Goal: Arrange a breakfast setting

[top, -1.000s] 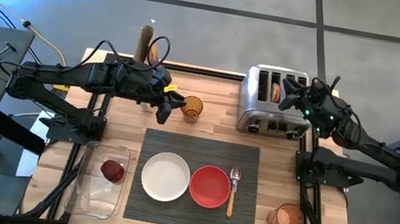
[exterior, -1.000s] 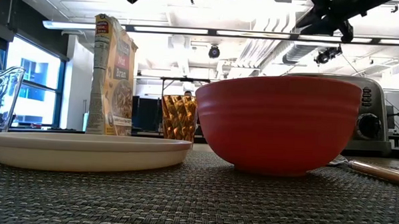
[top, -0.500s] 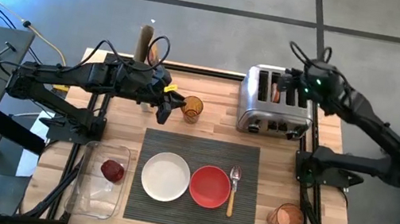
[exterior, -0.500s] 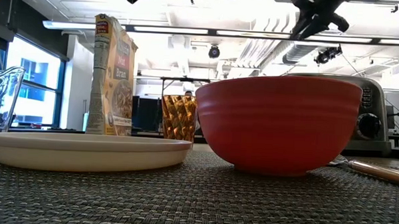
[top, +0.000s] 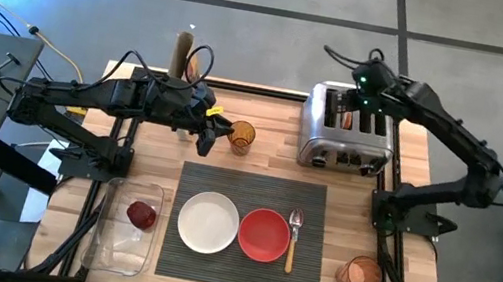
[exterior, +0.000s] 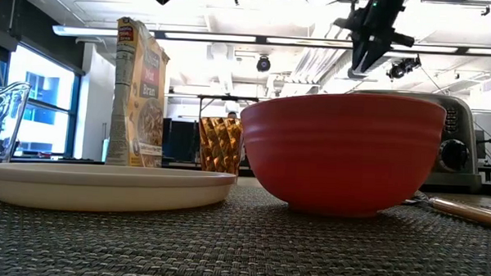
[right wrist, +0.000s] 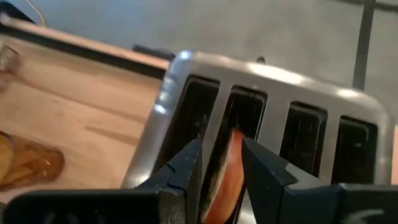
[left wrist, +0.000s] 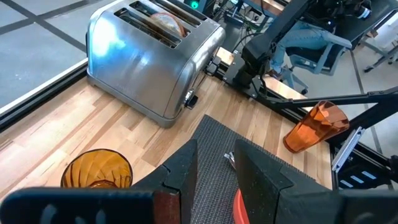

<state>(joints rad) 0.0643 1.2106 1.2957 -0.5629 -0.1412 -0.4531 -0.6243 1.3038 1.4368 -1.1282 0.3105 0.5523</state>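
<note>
Over the toaster: right gripper (top: 355, 95) is poised above the slots, already over them a second ago.
Toaster (top: 347, 128): chrome, boxy, four dark slots, rounded shiny corners.
Bagel (right wrist: 227, 177): a tan half is seen standing on edge in a slot.
Right claw: fingers (right wrist: 186, 171) are held a little apart, still above the bagel, not yet around it.
Mat (top: 256, 187): dark grey, ribbed, rectangular, laid on the wooden table (top: 159, 147).
Plate (top: 208, 221): white, round, shallow, set on the mat's left half.
Bowl (top: 264, 234): red, smooth, placed just beside the plate.
Fork (top: 293, 239): metal head, wooden handle, laid right of the bowl.
Fruit (top: 141, 214): dark red, kept in the clear tray (top: 121, 260).
Left gripper (top: 215, 133): parked near an amber glass (top: 242, 137), unmoved, jaws slightly apart, nothing held.
</note>
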